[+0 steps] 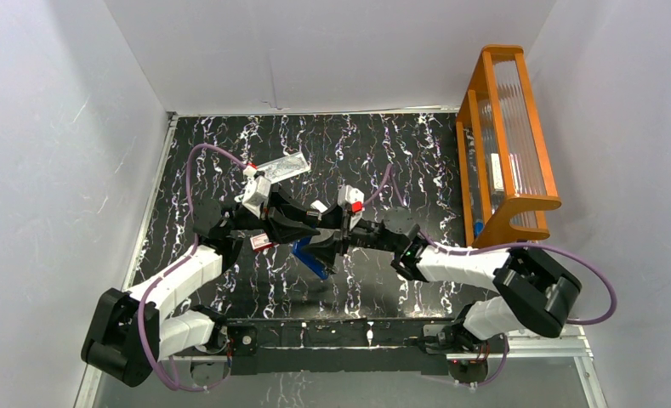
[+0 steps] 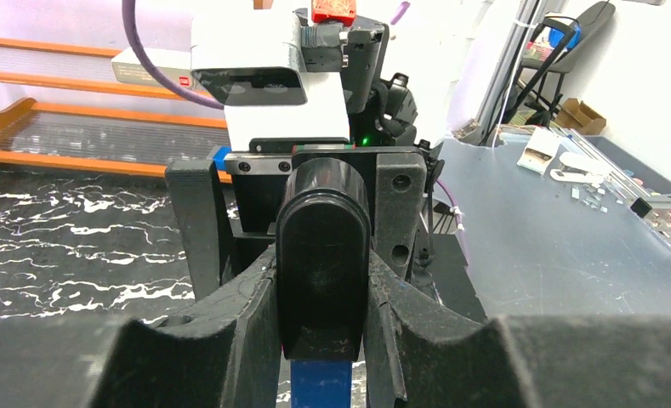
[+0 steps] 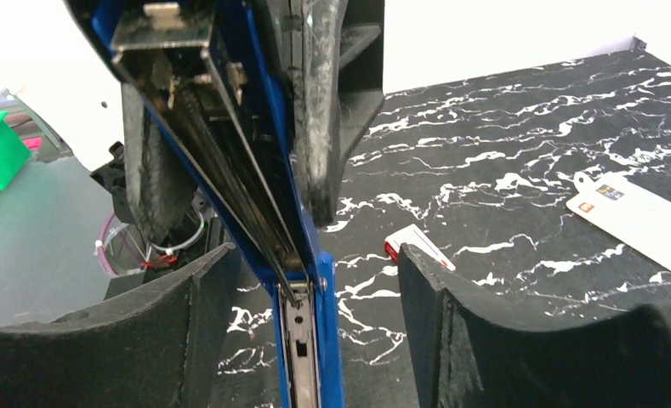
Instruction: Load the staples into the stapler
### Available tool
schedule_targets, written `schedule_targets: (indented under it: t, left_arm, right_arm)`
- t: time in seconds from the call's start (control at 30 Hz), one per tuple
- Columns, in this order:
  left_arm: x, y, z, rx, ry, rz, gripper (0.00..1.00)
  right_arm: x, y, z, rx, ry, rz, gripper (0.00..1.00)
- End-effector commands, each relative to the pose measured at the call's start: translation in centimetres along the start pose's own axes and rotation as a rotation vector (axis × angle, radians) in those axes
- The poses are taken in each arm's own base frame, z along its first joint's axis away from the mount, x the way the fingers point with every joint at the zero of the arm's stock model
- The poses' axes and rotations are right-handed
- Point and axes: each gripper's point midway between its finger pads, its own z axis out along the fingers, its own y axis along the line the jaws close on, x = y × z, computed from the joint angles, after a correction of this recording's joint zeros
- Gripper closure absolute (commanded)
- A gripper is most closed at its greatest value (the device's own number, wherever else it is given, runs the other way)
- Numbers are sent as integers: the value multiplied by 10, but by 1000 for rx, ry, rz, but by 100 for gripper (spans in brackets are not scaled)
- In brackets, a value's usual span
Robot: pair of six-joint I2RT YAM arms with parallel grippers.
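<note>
The blue stapler (image 1: 312, 259) is held up above the middle of the table, hinged open. My left gripper (image 1: 306, 228) is shut on its black base (image 2: 323, 246), with a blue part (image 2: 321, 384) showing below my fingers. In the right wrist view the stapler's blue body and silver rail (image 3: 302, 348) stand between the wide-apart fingers of my open right gripper (image 3: 315, 255), which does not grip it. The red-and-white staple box (image 1: 262, 242) lies on the table beside the left gripper and also shows in the right wrist view (image 3: 417, 246). No staple strip shows.
A flat clear packet with a white-and-red label (image 1: 282, 167) lies at the back left, and also shows in the right wrist view (image 3: 638, 217). An orange wooden rack (image 1: 506, 136) with ribbed clear panels stands along the right edge. White walls enclose the black marbled table (image 1: 400, 153).
</note>
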Motion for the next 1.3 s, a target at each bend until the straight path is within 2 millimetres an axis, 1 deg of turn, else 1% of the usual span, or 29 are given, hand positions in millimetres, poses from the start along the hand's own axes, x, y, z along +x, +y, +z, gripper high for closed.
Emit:
schedule_targets:
  t: [0.0,0.1,0.2,0.3,0.37,0.4,0.43,0.5,0.53,0.57,0.6,0.73,0.83,0.9,0.97,1.0,1.03,1.07,1.1,1.13,1.17,1.2,1.23,1.27]
  left_arm:
    - [-27,-7,3,15,-53,114,100]
    - [-27,-7,3,11,-57,110,100]
    - [-28,-7,4,10,-62,99,100]
    - [-28,-8,4,12,-64,94,100]
    - [-27,-9,3,11,-66,97,96]
    - [-28,-10,3,8,-68,98,92]
    - [-28,-9,3,6,-70,99,84]
    - [-28,-7,2,-8,-73,88,59]
    - [-27,-4,0,-27,-76,76,42]
    - [-26,1,-1,-51,-79,64,33]
    - [-23,6,-3,-78,-78,46,30]
    - [-20,19,-15,-168,-89,42,29]
    - [-18,29,-29,-244,-64,48,28]
    - [-15,50,-46,-379,-11,21,27]
    - [-14,79,-73,-616,60,7,27]
    - [-12,94,-93,-772,92,-13,27]
    - [-9,108,-119,-953,120,-45,26]
    - [-5,118,-149,-1134,154,-89,25]
    - [1,122,-180,-1313,193,-125,24]
    - [7,121,-206,-1454,228,-163,24]
    - [9,119,-230,-1598,241,-184,23]
    - [11,115,-248,-1704,241,-207,19]
    - [11,110,-259,-1778,234,-226,18]
    - [10,106,-266,-1824,231,-235,18]
  right_arm:
    - [-52,12,17,-59,-170,-70,27]
    - [-53,15,19,-67,-178,-73,34]
    - [-52,16,20,-64,-186,-71,43]
    - [-52,16,21,-60,-197,-60,58]
    - [-53,16,22,-56,-193,-47,70]
    - [-53,15,22,-48,-192,-42,74]
    - [-53,15,21,-38,-187,-37,76]
    - [-50,14,20,-18,-176,-30,78]
    - [-49,13,19,-9,-168,-28,79]
    - [-47,13,18,-2,-161,-26,80]
    - [-45,12,17,6,-150,-20,81]
    - [-34,9,16,41,-107,3,82]
    - [-26,1,13,96,-80,34,83]
    - [-23,-4,13,128,-62,50,82]
    - [-16,-14,16,190,-23,82,82]
    - [-12,-23,18,242,3,104,81]
    - [-6,-32,19,295,34,123,82]
    - [-5,-38,21,340,44,130,82]
    - [-3,-47,21,401,49,135,83]
    - [-1,-53,22,445,60,140,83]
    - [0,-58,25,478,75,144,83]
    - [2,-64,29,520,100,152,83]
    - [6,-69,33,557,129,163,84]
    - [8,-73,38,595,154,167,84]
